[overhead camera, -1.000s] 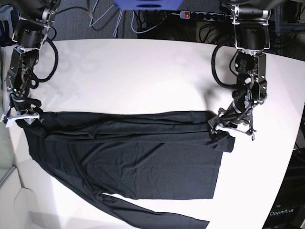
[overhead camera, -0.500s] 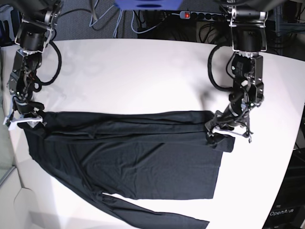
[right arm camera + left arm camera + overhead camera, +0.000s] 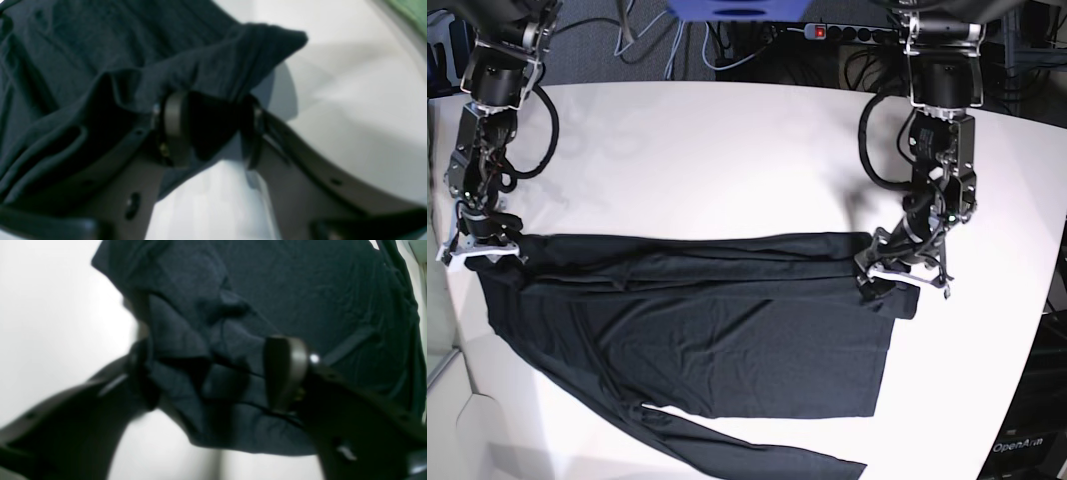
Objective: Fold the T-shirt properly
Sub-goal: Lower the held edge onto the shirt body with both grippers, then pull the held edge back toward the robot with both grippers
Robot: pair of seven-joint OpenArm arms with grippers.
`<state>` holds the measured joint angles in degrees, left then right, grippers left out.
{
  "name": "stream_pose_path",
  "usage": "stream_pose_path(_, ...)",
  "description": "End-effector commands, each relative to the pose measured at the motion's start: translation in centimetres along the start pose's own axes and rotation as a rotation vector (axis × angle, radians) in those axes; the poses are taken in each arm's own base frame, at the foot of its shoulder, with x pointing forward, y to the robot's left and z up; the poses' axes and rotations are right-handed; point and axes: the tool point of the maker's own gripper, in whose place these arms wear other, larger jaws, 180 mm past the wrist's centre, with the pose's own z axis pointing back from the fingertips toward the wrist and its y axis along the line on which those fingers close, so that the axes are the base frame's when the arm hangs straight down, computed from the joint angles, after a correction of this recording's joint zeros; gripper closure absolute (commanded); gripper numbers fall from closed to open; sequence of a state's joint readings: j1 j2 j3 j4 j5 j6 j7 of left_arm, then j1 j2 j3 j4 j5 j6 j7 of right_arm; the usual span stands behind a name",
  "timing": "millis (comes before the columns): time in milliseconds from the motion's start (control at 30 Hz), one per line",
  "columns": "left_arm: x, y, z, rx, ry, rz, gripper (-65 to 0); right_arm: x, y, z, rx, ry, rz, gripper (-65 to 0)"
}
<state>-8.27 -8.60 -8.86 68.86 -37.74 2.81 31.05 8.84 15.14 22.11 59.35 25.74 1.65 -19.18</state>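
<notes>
straddling bunched corners of the t-shirt, left end effector and right end effector stand part-open; shallow bites could slip, skewing the fold.

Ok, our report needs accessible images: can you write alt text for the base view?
A black T-shirt lies spread across a white table, with the left gripper and right gripper at its two far corners.

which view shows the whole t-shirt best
The base view: the T-shirt lies spread across the white table, edge to edge with one sleeve trailing. The left wrist view shows bunched fabric between the left gripper fingers and part of the shirt beyond; the right wrist view shows a corner at the right gripper.
</notes>
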Motion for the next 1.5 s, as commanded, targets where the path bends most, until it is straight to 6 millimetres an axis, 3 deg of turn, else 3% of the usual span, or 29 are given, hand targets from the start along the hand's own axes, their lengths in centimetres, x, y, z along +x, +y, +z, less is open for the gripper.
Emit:
stream_pose_path(0,1.9,-0.8,0.1,-0.025,-0.047,-0.011,-33.2,0.1,0.3,0.0,0.012,0.013,-0.001,-18.1)
stream_pose_path(267,1.7,-0.5,0.2,-0.017,-0.04,-0.01,-0.7,-0.4,0.1,0.0,0.008,0.027,0.0,-2.7)
stream_pose_path(667,0.1,0.7,0.7,-0.001,-0.015,-0.006,0.0,-2.7,-1.2,0.9,0.011,0.065,0.03,-0.2)
stream_pose_path(1000,-1.3,0.7,3.2,-0.015,-0.028,-0.034,0.0,-5.2,-3.5,2.2,-0.004,0.072,0.062,-0.1)
stream_pose_path(1233,-1.8,3.7,4.9,0.04,-0.031,-0.016,0.0,-7.2,-5.9,3.7,-0.028,0.059,0.09,-0.1)
stream_pose_path(1467,-2.5,6.1,5.9,0.086,-0.014,-0.021,0.0,-9.1,-6.4,5.4,0.0,0.048,0.108,0.0)
